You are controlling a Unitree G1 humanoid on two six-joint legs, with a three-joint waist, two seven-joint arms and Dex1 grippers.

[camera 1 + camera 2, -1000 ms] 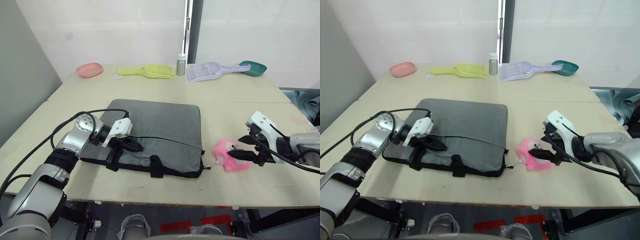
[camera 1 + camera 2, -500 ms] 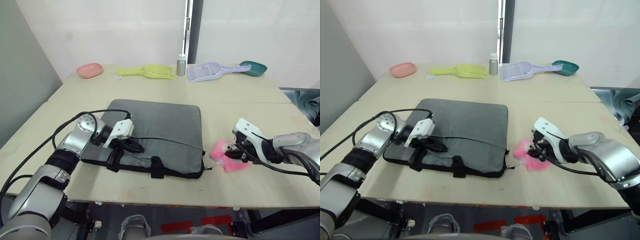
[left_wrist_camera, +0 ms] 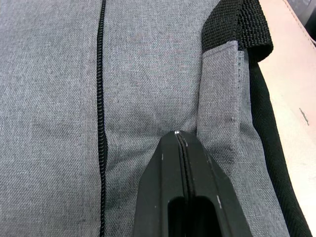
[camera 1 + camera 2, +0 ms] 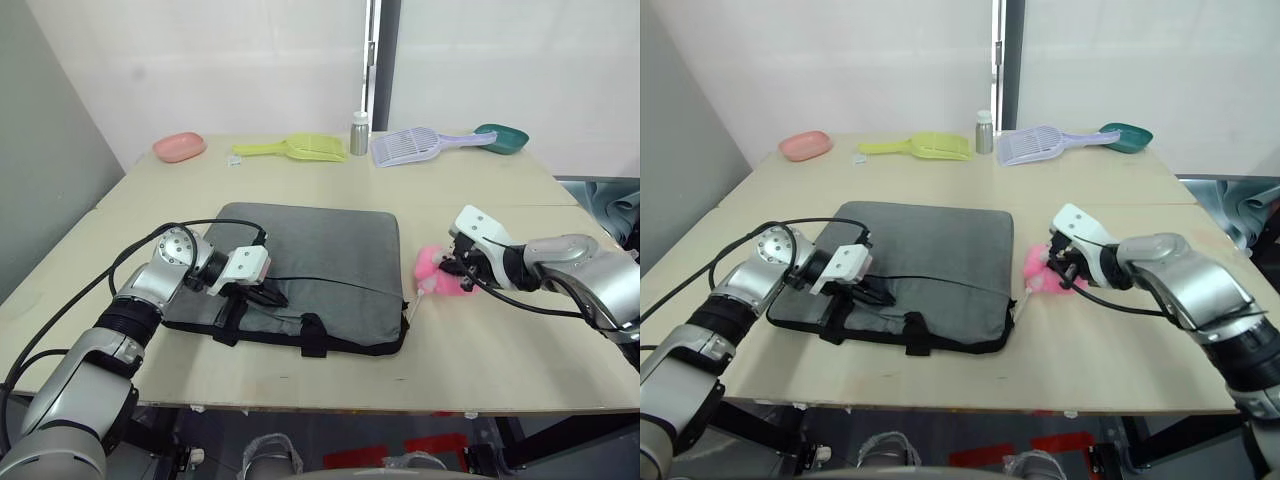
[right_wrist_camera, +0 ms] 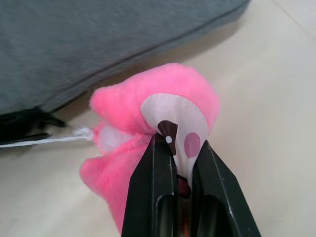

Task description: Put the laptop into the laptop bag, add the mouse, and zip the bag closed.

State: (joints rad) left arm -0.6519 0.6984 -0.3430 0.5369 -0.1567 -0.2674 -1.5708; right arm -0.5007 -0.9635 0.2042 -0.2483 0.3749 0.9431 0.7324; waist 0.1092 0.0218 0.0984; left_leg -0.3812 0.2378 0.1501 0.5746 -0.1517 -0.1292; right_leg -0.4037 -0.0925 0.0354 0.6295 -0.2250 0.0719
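My right end effector point(image 5: 180, 148) pinching soft pink plush toy point(image 5: 148, 123); left end effector point(image 3: 178, 136) clenched, resting on laptop bag point(image 4: 320, 250). Bag floppy fabric, grab handles.

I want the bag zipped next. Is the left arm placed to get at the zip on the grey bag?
Probably yes: the left gripper, shut, rests on the laptop bag beside its black zip, nothing between.

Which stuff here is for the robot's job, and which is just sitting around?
For the job:
laptop bag
pink plush toy, pinched by the right gripper

Just lying about:
pink dish
yellow scoop
small bottle
purple scoop
teal dish
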